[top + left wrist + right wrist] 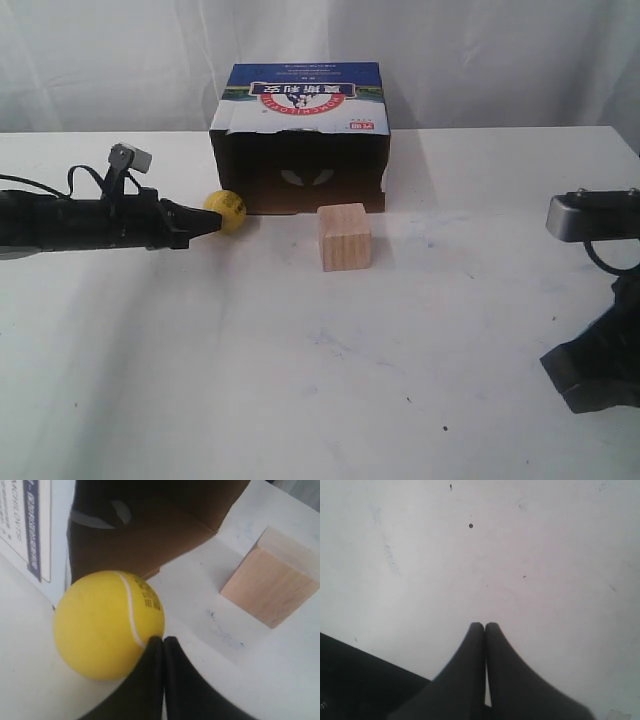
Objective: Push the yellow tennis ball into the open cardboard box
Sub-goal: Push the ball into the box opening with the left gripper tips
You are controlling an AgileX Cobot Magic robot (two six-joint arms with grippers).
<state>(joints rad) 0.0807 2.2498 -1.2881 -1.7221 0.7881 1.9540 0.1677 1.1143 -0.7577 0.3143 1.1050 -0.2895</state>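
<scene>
Your ball (226,211) is a mustard-yellow sphere with a matte, faintly fuzzy skin, a pale curved seam and a small block of dark print too blurred to read. It sits on the white desk (300,380) just outside the left front corner of the box (300,100), beside the dark opening and not in it. Your left jaws are pressed together with nothing between them, and their black tapered tips touch the ball on its left in the exterior view. The box is brown card with a blue printed top. Its inside is in shadow, and the pale shapes on its back wall are hard to make out. A pale wooden cube (345,237) with visible grain stands before the opening, apart from the ball. Your right jaws are closed tight too, over bare scuffed desk, and the right arm (595,218) is cut off by the frame edge
</scene>
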